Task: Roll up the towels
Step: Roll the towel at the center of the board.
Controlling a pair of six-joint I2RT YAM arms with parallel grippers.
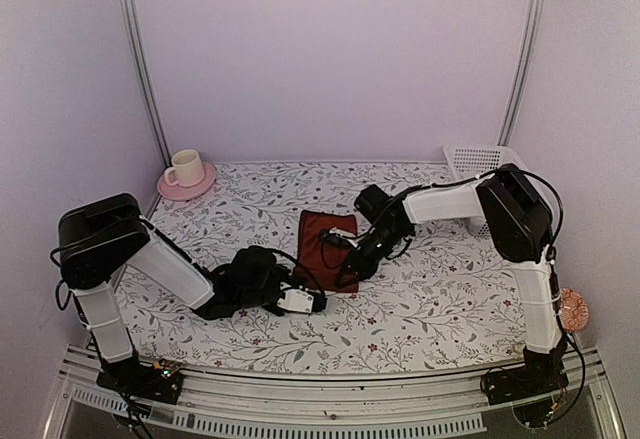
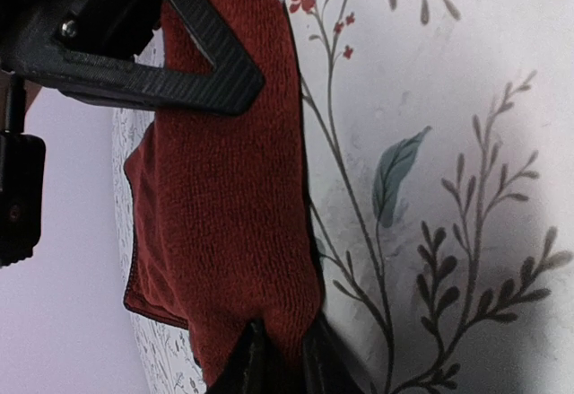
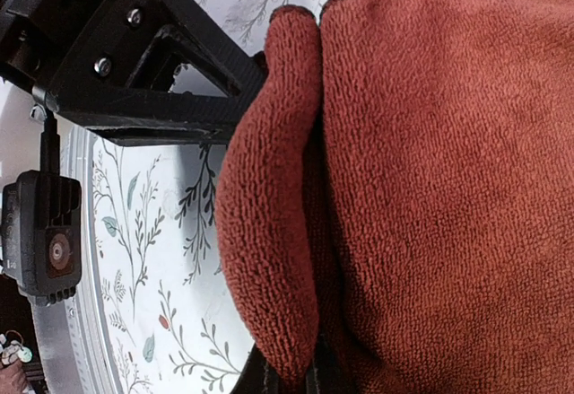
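The dark maroon towel (image 1: 322,242) lies on the floral table covering (image 1: 430,309) at mid-table, its near edge folded over into a thick roll. My left gripper (image 1: 316,297) is shut on the towel's near end; in the left wrist view the cloth (image 2: 233,205) runs down between its fingertips (image 2: 280,363). My right gripper (image 1: 346,275) is shut on the rolled edge (image 3: 269,232), pinched at the bottom of the right wrist view (image 3: 291,378). The two grippers are close together at the towel's near edge. The light-blue towel is out of view.
A cream cup on a pink saucer (image 1: 186,174) stands at the back left. A white plastic basket (image 1: 482,162) stands at the back right, behind the right arm. A small orange thing (image 1: 573,309) sits at the right table edge.
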